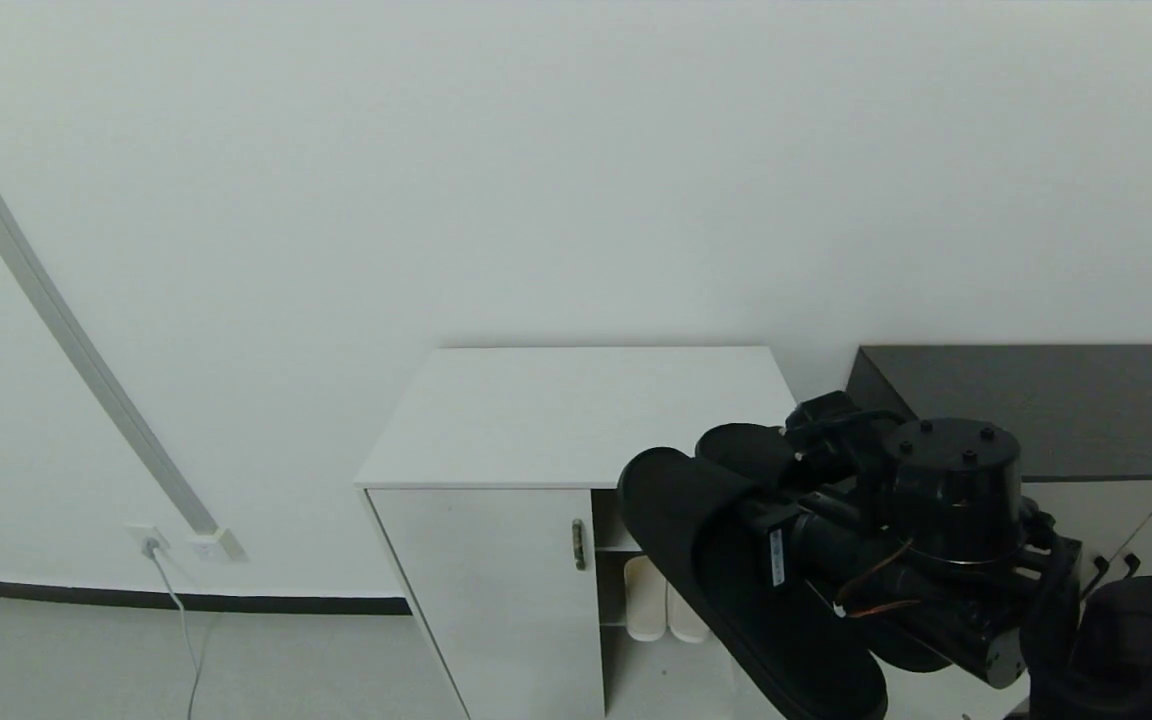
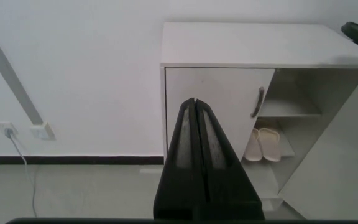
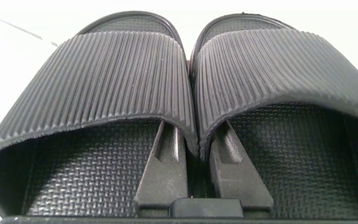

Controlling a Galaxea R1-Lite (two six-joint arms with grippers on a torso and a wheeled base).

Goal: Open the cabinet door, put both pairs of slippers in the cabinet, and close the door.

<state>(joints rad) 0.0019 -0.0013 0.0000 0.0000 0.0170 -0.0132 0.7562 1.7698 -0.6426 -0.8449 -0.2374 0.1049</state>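
Note:
The white cabinet (image 1: 576,410) stands against the wall with its left door (image 1: 496,590) closed and its right door (image 2: 340,162) swung open. A pair of white slippers (image 1: 661,600) (image 2: 266,143) lies on the middle shelf inside. My right gripper (image 1: 786,500) (image 3: 194,134) is shut on a pair of black slippers (image 1: 736,560) (image 3: 185,81), its fingers under the straps and pinching the two inner sides together. The pair hangs in front of the open compartment, toes towards the cabinet top. My left gripper (image 2: 195,102) is shut with nothing in it, back from the closed door.
A low cabinet with a dark top (image 1: 1036,400) adjoins the white cabinet on the right. Left of it, the wall carries a socket with a cable (image 1: 148,540) and a slanting grey conduit (image 1: 56,320). Grey floor lies in front.

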